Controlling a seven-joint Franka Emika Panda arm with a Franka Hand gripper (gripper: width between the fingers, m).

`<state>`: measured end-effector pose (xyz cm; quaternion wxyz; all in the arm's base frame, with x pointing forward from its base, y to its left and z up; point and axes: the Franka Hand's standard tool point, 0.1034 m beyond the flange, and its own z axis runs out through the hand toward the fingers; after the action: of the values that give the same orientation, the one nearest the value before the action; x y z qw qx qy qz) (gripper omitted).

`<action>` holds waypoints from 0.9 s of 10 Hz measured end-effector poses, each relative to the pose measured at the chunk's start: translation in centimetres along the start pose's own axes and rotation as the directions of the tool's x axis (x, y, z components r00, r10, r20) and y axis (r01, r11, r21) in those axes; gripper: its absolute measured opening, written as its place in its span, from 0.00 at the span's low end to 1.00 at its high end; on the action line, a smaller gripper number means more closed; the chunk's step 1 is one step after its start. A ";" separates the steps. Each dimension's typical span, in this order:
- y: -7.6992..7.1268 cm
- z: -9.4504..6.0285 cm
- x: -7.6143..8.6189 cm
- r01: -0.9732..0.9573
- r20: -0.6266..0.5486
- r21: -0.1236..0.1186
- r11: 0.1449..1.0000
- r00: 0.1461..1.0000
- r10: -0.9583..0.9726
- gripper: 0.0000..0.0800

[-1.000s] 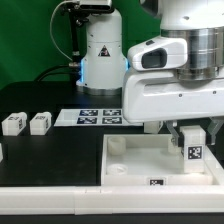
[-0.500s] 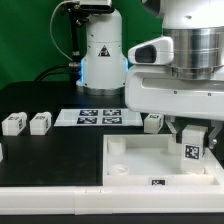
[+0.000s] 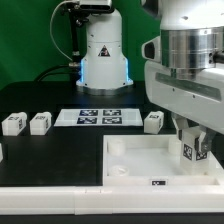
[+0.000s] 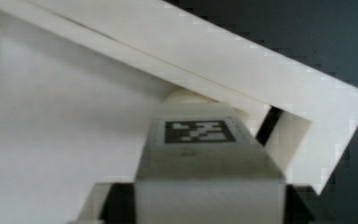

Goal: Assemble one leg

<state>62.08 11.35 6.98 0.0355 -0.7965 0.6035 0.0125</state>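
My gripper (image 3: 190, 150) is shut on a white leg (image 3: 189, 151) with a black-and-white tag and holds it upright over the near right corner of the large white tabletop (image 3: 140, 160). In the wrist view the leg (image 4: 204, 150) fills the space between my fingers, its tip close to the tabletop's raised corner wall (image 4: 247, 75). Three more legs lie on the black table: two (image 3: 13, 124) (image 3: 40, 122) at the exterior view's left and one (image 3: 153, 122) just behind the tabletop.
The marker board (image 3: 97, 117) lies behind the tabletop, in front of the robot base (image 3: 100, 55). A white rail (image 3: 60, 203) runs along the table's front edge.
The arm has turned, uncovering more of the leg behind the tabletop. The held leg has stayed over the tabletop's near right corner.
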 end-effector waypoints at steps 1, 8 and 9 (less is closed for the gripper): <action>0.0 0.0 0.0 -0.085 0.001 -0.001 0.996 0.996 0.085 0.36; -0.1 0.0 -0.1 0.281 -0.002 0.000 0.960 0.960 -0.281 0.80; -0.2 0.0 -0.3 0.408 -0.006 -0.002 0.913 0.913 -0.408 0.80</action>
<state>62.16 11.69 7.03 0.0350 -0.9048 0.4243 0.0026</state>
